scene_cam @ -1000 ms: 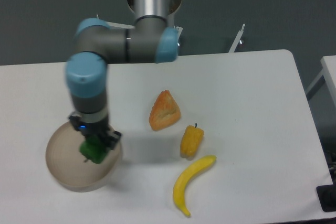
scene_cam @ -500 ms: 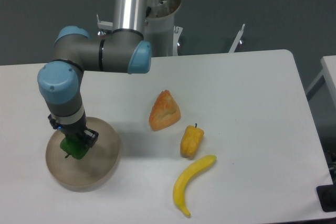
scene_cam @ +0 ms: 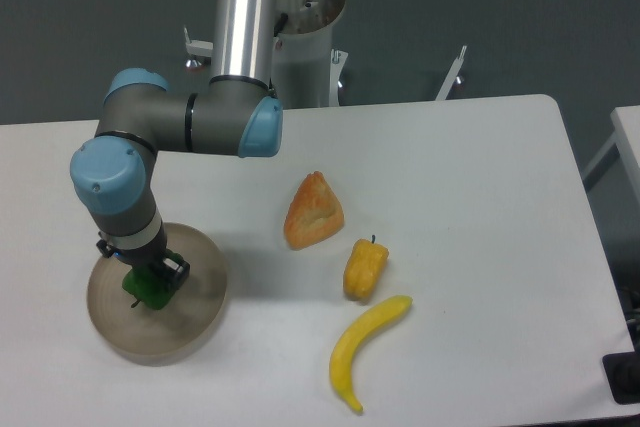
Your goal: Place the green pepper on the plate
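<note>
gripper (scene_cam: 148, 281) — clenched on the green pepper (scene_cam: 146, 289) | pepper low over the plate (scene_cam: 190, 322), left of centre (contact with the plate unclear) | off to the right on the table (scene_cam: 470, 187) — orange wedge (scene_cam: 313, 211), yellow-orange pepper (scene_cam: 365, 269), banana (scene_cam: 364, 347)

A white table (scene_cam: 470, 207) with rounded corners filled most of the frame, lit evenly from above so that only soft shadows were cast on it. Behind it, across the top of the frame, a dark grey-green floor (scene_cam: 520, 17) was seen. At the right edge, part of a second white surface (scene_cam: 627, 142) was visible, and a dark object (scene_cam: 622, 377) sat in the lower right corner.
</note>
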Controlling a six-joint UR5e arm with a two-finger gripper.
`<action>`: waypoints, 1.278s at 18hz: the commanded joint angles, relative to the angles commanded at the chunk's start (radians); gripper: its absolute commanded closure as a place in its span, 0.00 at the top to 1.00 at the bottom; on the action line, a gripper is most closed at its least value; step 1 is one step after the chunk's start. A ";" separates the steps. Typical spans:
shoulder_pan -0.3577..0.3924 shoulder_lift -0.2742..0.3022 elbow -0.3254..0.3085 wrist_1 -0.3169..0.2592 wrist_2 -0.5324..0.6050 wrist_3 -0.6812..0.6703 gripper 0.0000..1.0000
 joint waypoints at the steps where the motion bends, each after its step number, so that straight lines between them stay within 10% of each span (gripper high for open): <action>1: 0.000 -0.002 -0.002 0.009 0.011 0.002 0.29; 9: 0.000 -0.002 -0.002 0.012 0.017 0.003 0.33; 12: 0.002 0.005 -0.002 0.012 0.019 0.003 0.86; 14: 0.002 0.015 0.000 0.012 0.019 0.003 1.00; 23: 0.087 0.066 0.034 0.002 0.048 0.247 1.00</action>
